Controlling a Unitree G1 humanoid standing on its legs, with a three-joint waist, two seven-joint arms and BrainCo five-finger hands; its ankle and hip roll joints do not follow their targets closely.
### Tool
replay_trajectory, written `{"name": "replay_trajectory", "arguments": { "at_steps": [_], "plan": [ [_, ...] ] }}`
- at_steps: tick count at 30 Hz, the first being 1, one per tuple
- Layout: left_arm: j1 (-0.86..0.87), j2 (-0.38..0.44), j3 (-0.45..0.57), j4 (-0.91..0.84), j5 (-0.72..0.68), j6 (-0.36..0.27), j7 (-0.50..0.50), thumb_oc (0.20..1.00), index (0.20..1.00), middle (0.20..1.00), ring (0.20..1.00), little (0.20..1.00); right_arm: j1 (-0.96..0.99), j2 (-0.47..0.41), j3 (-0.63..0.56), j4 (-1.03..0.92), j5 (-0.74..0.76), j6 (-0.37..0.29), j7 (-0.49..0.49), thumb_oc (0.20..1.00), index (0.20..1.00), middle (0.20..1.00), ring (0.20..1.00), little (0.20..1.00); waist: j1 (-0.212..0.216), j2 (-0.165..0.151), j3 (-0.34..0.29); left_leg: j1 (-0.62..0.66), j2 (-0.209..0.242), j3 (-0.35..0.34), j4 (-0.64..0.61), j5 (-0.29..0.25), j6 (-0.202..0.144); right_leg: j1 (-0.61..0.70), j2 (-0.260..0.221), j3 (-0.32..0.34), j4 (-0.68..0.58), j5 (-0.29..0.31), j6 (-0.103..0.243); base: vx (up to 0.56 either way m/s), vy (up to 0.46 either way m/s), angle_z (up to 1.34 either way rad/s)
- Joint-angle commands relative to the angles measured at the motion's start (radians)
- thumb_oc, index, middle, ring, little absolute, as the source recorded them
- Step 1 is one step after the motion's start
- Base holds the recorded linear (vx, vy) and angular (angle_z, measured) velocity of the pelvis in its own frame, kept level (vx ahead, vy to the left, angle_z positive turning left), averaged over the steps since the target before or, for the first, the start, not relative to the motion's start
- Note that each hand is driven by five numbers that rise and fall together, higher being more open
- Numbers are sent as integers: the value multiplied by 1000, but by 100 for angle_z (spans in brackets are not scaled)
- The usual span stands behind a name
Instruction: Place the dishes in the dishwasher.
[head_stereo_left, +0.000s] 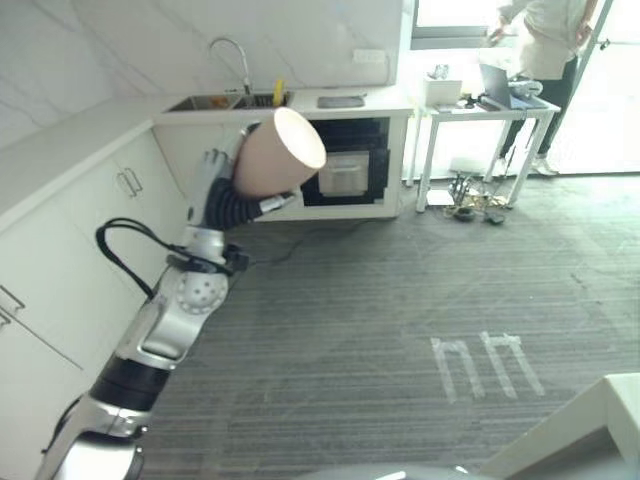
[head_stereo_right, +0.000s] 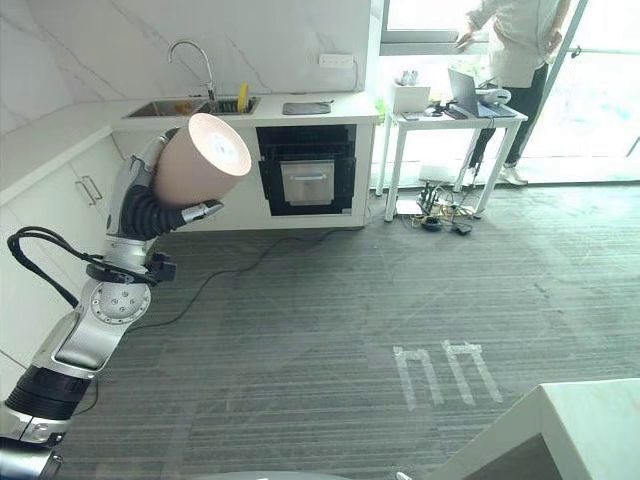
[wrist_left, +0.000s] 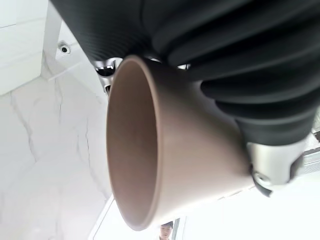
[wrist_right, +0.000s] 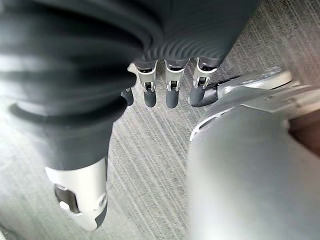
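- Your left hand (head_stereo_right: 150, 215) is raised in front of you, its fingers and thumb curled round the narrow base of a tan cup (head_stereo_right: 200, 160); in the left wrist view the dark ribbed cover wraps the cup (wrist_left: 170, 160) from the base side.
- You are holding the cup tipped on its side, with the wide mouth turned away from the hand and towards the room, the pale inside catching the light.
- Your right hand (wrist_right: 165, 92) hangs over the grey striped carpet (wrist_right: 145, 165), fingers straight and relaxed, gripping nothing.
- Past the cup, you have a white counter (head_stereo_right: 320, 108) along the back wall with a sink (head_stereo_right: 190, 106) and a curved tap (head_stereo_right: 195, 55), and a yellow object standing by the sink.
- Under that counter sits a dark open-fronted appliance bay (head_stereo_right: 305, 170); whether it is the dishwasher you cannot tell. The cup is well short of it, in the air.
- Further right, a small white table (head_stereo_right: 450, 125) carries a laptop, and a person (head_stereo_right: 520, 50) stands behind it by the window.
- White tape marks (head_stereo_right: 445, 370) lie on the carpet.
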Motion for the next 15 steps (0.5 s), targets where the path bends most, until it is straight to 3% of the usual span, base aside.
{"name": "replay_trajectory", "arguments": {
  "at_steps": [1,2,3,4,5,7,8,9,10,13,15],
  "plan": [
    [-120,7,79,9,-11,13,14,200,200,200,200,200,-87,8,11,26,-169,29,-8,1000,1000,1000,1000,1000,6,2,67,39,-24,17,67,-162,13,-80,76,92,107,-95,-26,209,-138,0],
    [-107,8,81,1,-1,16,26,200,200,200,200,200,-96,6,42,38,-219,29,-17,1000,1000,1000,1000,1000,17,-11,80,-4,-54,-2,204,-218,26,-83,75,107,145,-115,-36,182,-114,-1],
    [-101,10,86,-4,2,11,25,200,200,200,200,200,-100,1,54,38,-212,34,-31,1000,1000,1000,1000,1000,23,-20,91,-49,-60,-7,296,-219,28,-82,75,111,161,-120,-44,132,-77,5],
    [-97,11,90,-10,4,7,25,200,200,200,200,200,-101,-7,57,40,-196,38,-35,1000,1000,1000,1000,1000,28,-24,101,-100,-58,-21,377,-197,26,-82,81,114,173,-123,-53,125,-33,11],
    [-102,17,98,-24,8,7,18,200,200,200,200,200,-103,-28,48,51,-147,47,-39,1000,1000,1000,1000,1000,39,-26,124,-189,-56,-47,445,-139,21,-72,100,127,186,-129,-68,162,7,16],
    [-108,27,117,-33,-7,14,5,200,200,200,200,200,-108,-48,18,76,-113,55,-29,1000,1000,1000,1000,1000,46,-9,136,-201,-25,-37,324,-87,3,-56,119,121,189,-149,-63,337,177,29],
    [-103,23,127,-38,-20,28,3,200,200,200,200,200,-108,-55,0,82,-122,59,-29,1000,1000,1000,1000,1000,54,6,140,-200,13,-26,164,-11,-21,-30,126,118,172,-159,-58,371,253,23],
    [-101,22,129,-38,-19,32,3,200,200,200,200,200,-108,-58,-3,83,-123,59,-29,1000,1000,1000,1000,1000,55,6,141,-193,18,-23,136,6,-25,-23,125,118,167,-160,-58,454,352,8],
    [-92,31,142,-11,-20,26,15,200,200,200,200,200,-91,-68,-21,88,-125,45,-23,1000,1000,1000,1000,1000,57,9,145,-192,55,-15,43,72,-45,3,116,114,142,-159,-49,348,305,5],
    [-93,51,157,39,-27,-12,23,200,200,200,200,200,-71,-76,-49,77,-117,32,-12,1000,1000,1000,1000,1000,47,11,136,-183,66,29,34,55,-42,13,89,85,156,-175,-31,359,372,-15],
    [-96,59,147,38,-27,-10,-8,200,200,200,200,200,-56,-67,-69,66,-109,24,-12,1000,1000,1000,1000,1000,65,6,118,-202,5,-35,78,4,-13,30,55,98,220,-225,-13,511,472,-64]
  ]
}}
